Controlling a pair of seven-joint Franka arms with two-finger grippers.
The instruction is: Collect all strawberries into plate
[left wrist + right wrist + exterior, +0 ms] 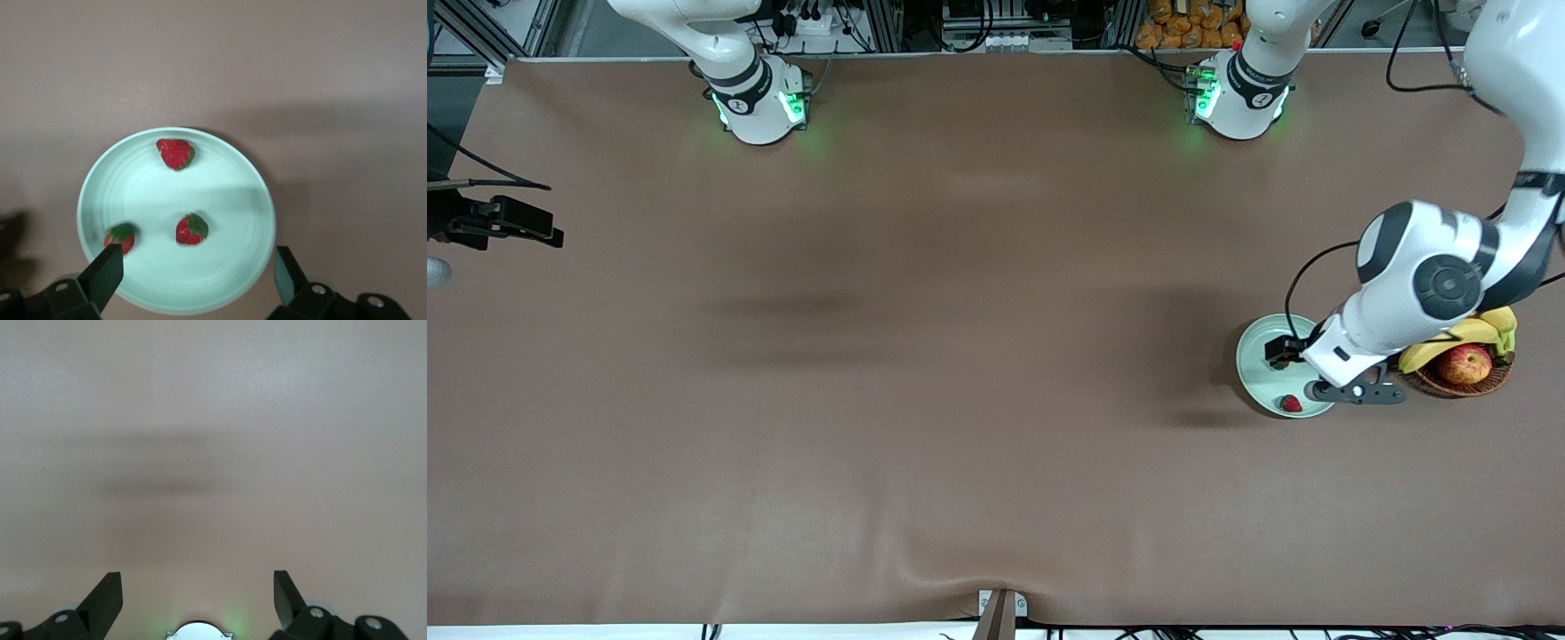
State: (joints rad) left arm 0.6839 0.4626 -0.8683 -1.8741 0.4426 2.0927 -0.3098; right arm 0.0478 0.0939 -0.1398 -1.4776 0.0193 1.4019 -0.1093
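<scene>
Three strawberries (176, 153) (191, 229) (120, 237) lie in the plate (227, 280) on the bench (960, 356), beside the wicker basket (1463, 384). The left hand (193, 275) hangs over the plate, spread wide, holding nothing; from the front, the arm hides all but one berry (1290, 404). The right hand (197, 597) waits apart over bare bench, wide open, empty.

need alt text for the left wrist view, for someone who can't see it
Three strawberries lie apart on a pale green plate on the brown table. The open left gripper hangs over the plate, holding nothing.
</scene>
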